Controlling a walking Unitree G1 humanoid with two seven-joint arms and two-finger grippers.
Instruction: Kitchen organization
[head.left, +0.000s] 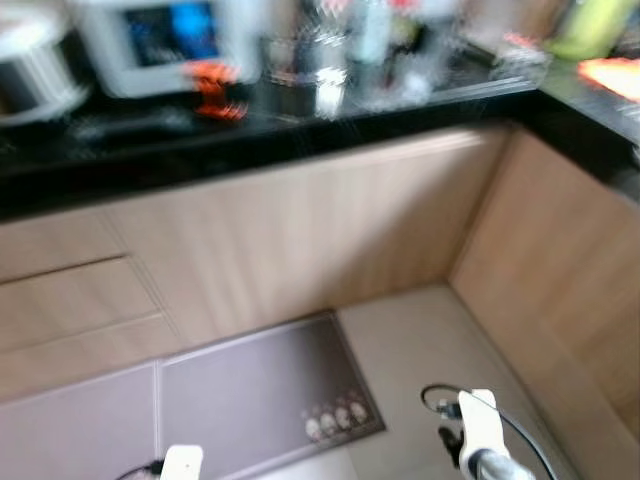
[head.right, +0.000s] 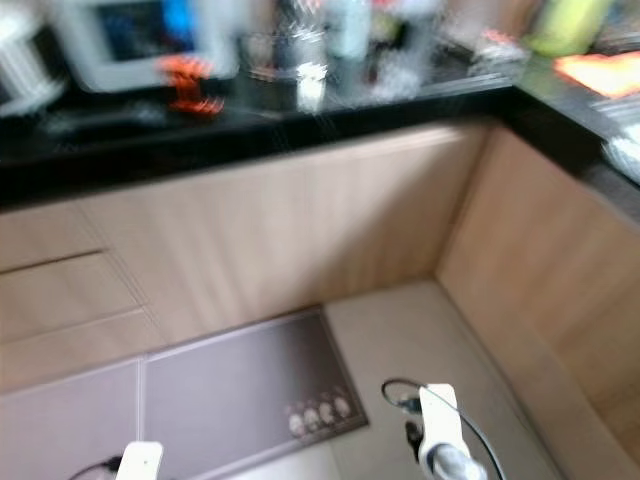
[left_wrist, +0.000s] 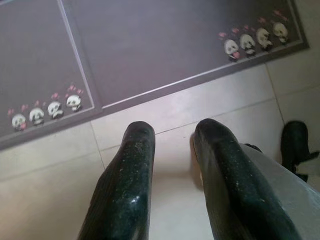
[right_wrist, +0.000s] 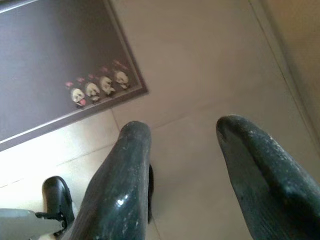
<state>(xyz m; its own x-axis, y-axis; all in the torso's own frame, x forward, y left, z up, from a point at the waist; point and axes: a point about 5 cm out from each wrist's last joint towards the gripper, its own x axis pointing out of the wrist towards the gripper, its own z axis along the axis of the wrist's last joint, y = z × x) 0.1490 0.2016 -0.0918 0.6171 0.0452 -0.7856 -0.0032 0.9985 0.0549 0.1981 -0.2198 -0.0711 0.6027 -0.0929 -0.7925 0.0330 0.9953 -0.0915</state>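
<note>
Approach phase: robot faces the black glossy counter (head.left: 300, 120) in the corner, nothing grasped. Left gripper (left_wrist: 172, 150) hangs slightly spread over the pale tiled floor (left_wrist: 60, 190); right gripper (right_wrist: 185, 150) spread wider, empty. Counter clutter is blurred: white appliance (head.left: 160, 45), orange item (head.left: 215, 90). Next: steady view, pick target.

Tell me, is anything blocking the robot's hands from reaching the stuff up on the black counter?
Nothing visible blocks them. Both arms hang low over the tiled floor: the left gripper and right gripper are open and empty. The counter sits above the wooden cabinets; its things are too blurred to name.
</note>
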